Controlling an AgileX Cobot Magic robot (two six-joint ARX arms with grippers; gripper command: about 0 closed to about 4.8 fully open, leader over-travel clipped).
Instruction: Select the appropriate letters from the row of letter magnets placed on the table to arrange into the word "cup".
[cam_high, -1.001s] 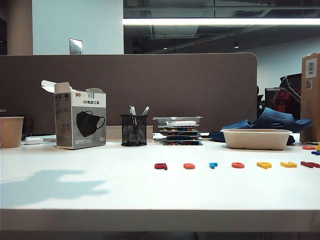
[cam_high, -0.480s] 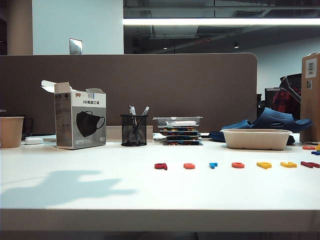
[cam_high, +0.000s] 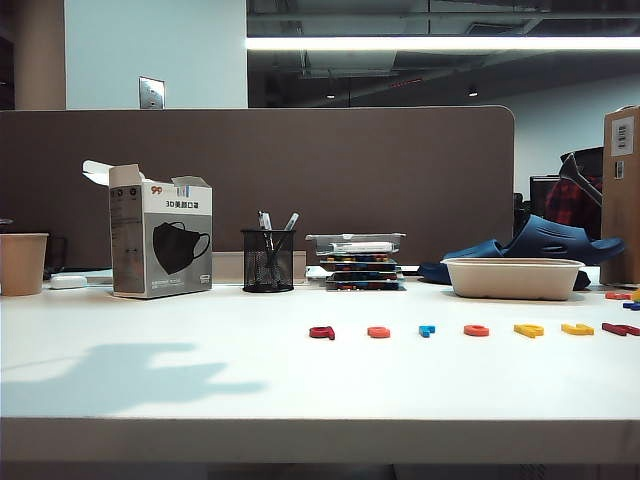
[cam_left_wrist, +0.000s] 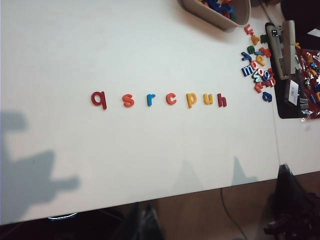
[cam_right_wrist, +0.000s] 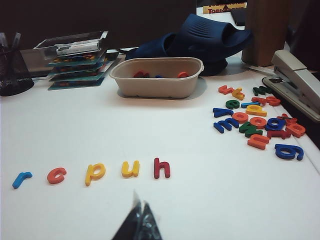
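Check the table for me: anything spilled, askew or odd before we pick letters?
The row of letter magnets lies neat. Odd bits: loose letters scattered beside the tray, and a blue slipper behind it.

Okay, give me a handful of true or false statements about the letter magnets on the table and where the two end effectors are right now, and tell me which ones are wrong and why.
1. The row of letter magnets reads q, s, r, c, p, u, h. True.
2. The "c" is blue. False: it is orange-red; the blue one is the "r".
3. The "p" and "u" lie side by side, both yellow. True.
4. The right end effector holds a letter. False: it is shut on nothing, above the table near the row.
5. The left end effector is gripping the "c". False: it holds no letter; all seven lie in the row.
6. A loose pile of letters lies beside the beige tray. True.
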